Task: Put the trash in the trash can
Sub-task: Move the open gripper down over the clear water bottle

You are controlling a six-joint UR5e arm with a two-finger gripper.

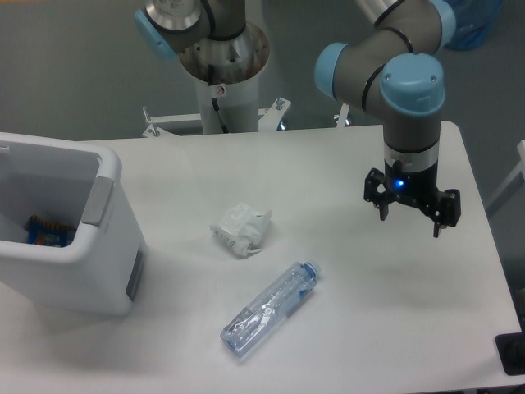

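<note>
A crushed clear plastic bottle with a pale blue cap lies on its side on the white table, front centre. A crumpled white paper wad lies just behind it, towards the left. The large white trash can with grey side panels stands at the left edge, open on top. My gripper hangs over the right part of the table, fingers pointing down and spread apart, holding nothing. It is well to the right of both trash items and above the table surface.
A blue and orange item lies inside the trash can. The arm's base column stands behind the table's far edge. The table's right edge runs close to the gripper. A dark object sits at the bottom right corner.
</note>
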